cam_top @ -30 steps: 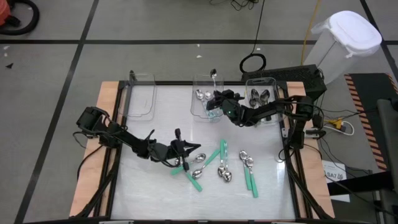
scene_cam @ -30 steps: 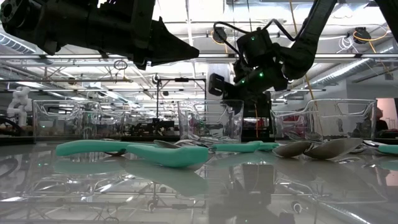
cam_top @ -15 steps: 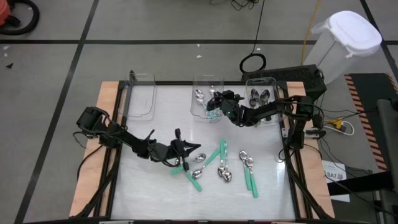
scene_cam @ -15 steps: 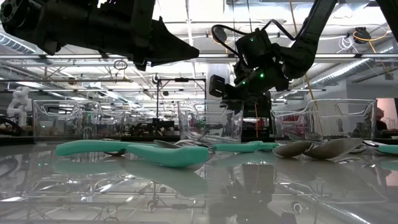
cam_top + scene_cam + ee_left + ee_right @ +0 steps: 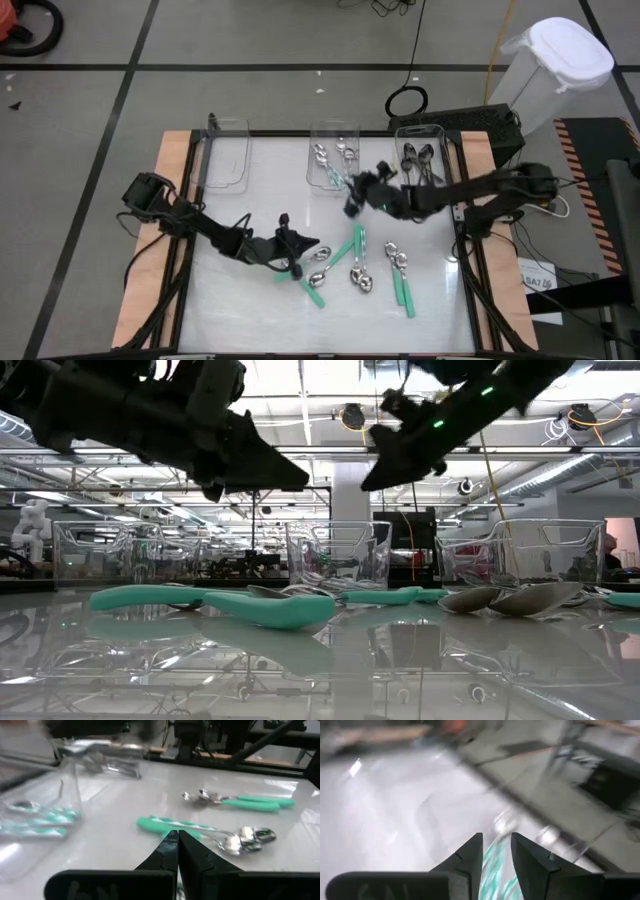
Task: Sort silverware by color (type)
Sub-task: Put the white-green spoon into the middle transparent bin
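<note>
Several spoons with teal handles and silver bowls (image 5: 357, 262) lie flat on the white table; they also show in the low view (image 5: 260, 606). My left gripper (image 5: 306, 246) is shut and empty, hovering well above the leftmost of them (image 5: 200, 830). My right gripper (image 5: 352, 198) is open and empty, in the air between the middle bin and the spoons; its fingers (image 5: 470, 851) stand a little apart. The middle bin (image 5: 312, 172) holds silver and teal-handled spoons. The right bin (image 5: 440, 150) holds dark spoons.
An empty clear bin (image 5: 225, 160) stands at the far left of the table. Wooden rails run along the table's left and right edges. A bare stretch of table lies between the left bin and the spoons. A white lidded container (image 5: 555, 60) stands on the floor at the far right.
My right gripper has drawn back from over the middle bin, toward the table's near edge and up. A silver spoon that stuck up over the bin's far rim now lies inside it. My left gripper has sunk a little toward the spoons.
</note>
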